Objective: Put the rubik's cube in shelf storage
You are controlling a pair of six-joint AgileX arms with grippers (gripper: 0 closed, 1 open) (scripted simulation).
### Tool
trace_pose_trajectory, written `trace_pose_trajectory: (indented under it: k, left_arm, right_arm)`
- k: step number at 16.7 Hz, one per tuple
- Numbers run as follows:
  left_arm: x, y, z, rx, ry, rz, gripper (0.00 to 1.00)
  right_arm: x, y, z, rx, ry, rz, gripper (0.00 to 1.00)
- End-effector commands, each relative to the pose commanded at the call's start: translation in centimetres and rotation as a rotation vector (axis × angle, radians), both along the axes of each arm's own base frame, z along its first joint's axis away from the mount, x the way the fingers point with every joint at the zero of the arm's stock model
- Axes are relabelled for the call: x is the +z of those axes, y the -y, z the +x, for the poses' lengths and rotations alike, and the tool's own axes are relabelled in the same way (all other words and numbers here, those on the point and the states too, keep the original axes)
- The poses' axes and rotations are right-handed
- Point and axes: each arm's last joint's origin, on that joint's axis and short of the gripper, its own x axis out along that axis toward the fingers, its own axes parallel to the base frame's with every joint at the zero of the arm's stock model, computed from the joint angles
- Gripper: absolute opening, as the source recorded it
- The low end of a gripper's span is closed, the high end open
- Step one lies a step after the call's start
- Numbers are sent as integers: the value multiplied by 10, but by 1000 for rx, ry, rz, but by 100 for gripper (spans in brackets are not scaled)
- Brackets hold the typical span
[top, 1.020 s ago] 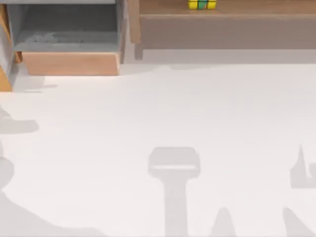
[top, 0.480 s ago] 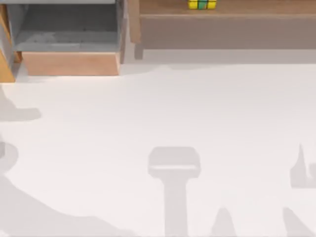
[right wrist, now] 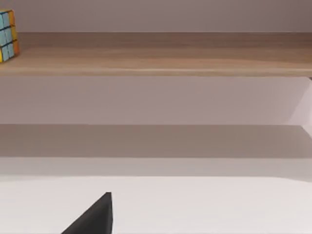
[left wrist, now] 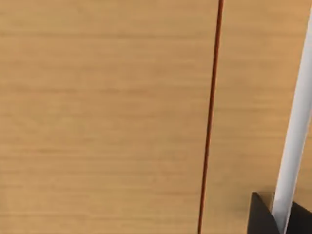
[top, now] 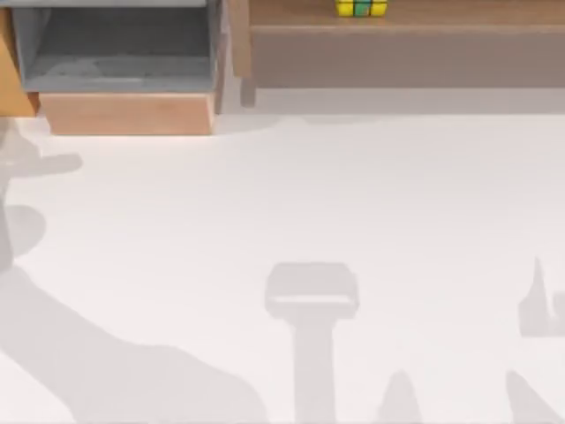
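Observation:
The rubik's cube [top: 361, 8], with yellow and green tiles, rests on the wood ledge of the shelf storage [top: 406, 26] at the far right of the table. In the right wrist view the rubik's cube [right wrist: 7, 35] sits on the ledge of the shelf storage [right wrist: 165, 61], well away from a dark part of my right gripper [right wrist: 95, 217], which is low over the white table. The left wrist view has a dark part of my left gripper [left wrist: 263, 219] close against a light wood panel [left wrist: 107, 117].
A grey-lined box with a light wood front [top: 124, 113] stands at the far left, beside the shelf's side post [top: 238, 40]. Arm shadows lie across the white table [top: 371, 194] along its near and left parts.
The left arm's shadow on the table has spread and shifted toward the far side. The light wood strip at the left edge has drawn back. The cube has not moved.

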Motion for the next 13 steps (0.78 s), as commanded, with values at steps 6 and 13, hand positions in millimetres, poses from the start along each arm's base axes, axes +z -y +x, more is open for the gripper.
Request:
trace_pose_trajectory:
  k: [6,13]
  left_arm:
    - [0,0,1,0,-1,-1,15]
    - [0,0,1,0,-1,-1,68]
  right_arm:
    - [0,0,0,0,0,0,100]
    - [0,0,0,0,0,0,100]
